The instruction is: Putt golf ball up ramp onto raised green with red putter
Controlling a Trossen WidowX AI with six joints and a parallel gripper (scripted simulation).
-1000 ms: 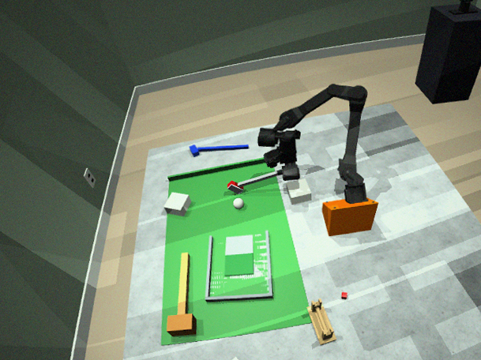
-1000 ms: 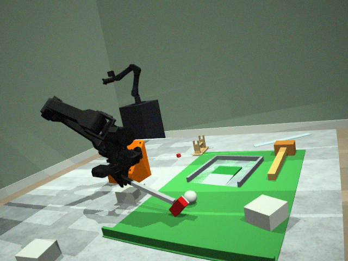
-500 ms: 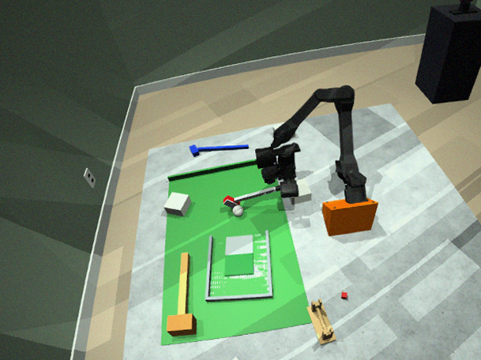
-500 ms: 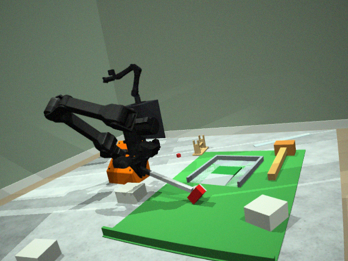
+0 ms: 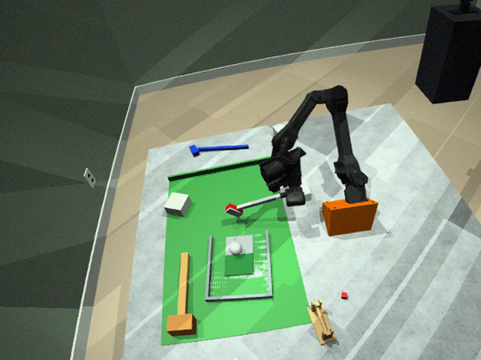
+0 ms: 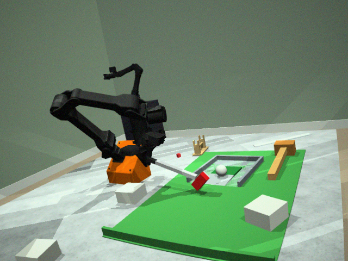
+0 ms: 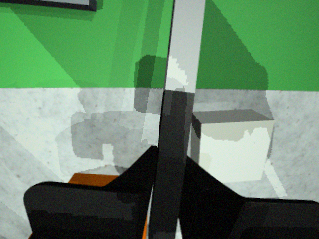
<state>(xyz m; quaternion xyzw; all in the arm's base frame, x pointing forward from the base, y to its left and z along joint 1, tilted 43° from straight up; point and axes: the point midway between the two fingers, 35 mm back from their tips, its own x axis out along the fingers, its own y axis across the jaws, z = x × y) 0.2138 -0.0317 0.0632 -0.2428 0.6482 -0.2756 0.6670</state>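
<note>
My gripper is shut on the dark grip of the red putter. The putter's red head hangs a little above the green mat, outside the open end of the grey rail. Its pale shaft runs up the wrist view; the head is out of that view. The white golf ball is on the light grey ramp, close to the dark green raised square, apart from the putter head.
A white block sits on the mat's far side. Another is beside the mat below the arm. An orange mallet, a blue putter, a small wooden model and a red cube lie around.
</note>
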